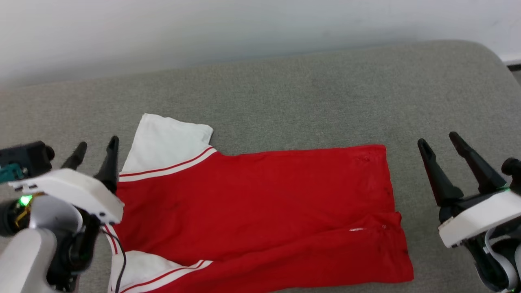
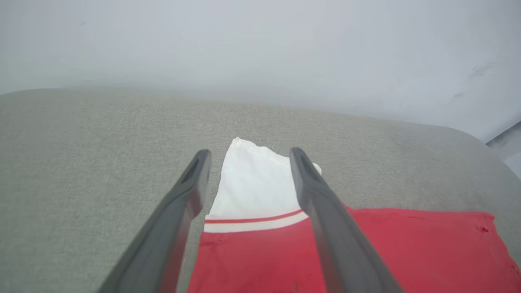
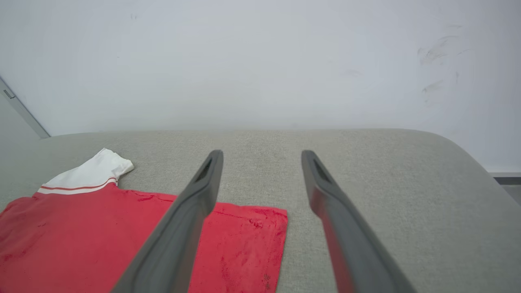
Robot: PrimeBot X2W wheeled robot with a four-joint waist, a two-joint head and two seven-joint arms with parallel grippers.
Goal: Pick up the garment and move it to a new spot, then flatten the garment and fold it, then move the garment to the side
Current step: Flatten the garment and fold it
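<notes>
Now you have one shirt (image 1: 260,211) before you, lying flat and sideways on the grey cushion (image 1: 285,93). The side facing up is plain red with a few dark specks. A crease runs across it toward the hem, with a small white mark on it.

You can count two white short sleeves, each edged with red-and-white striped trim. The far sleeve (image 1: 167,146) spreads just to the right of the left gripper (image 1: 98,142); in the left wrist view it shows between the two fingers. The near sleeve (image 1: 142,264) lies nearer to you than those fingertips, partly hidden by the gripper's body.

The hem end lies left of the right gripper (image 1: 437,138), which is over bare cushion.

You have two grippers, each with two dark fingers. Both stand spread wide and hold nothing. The left one does not touch the cloth.
</notes>
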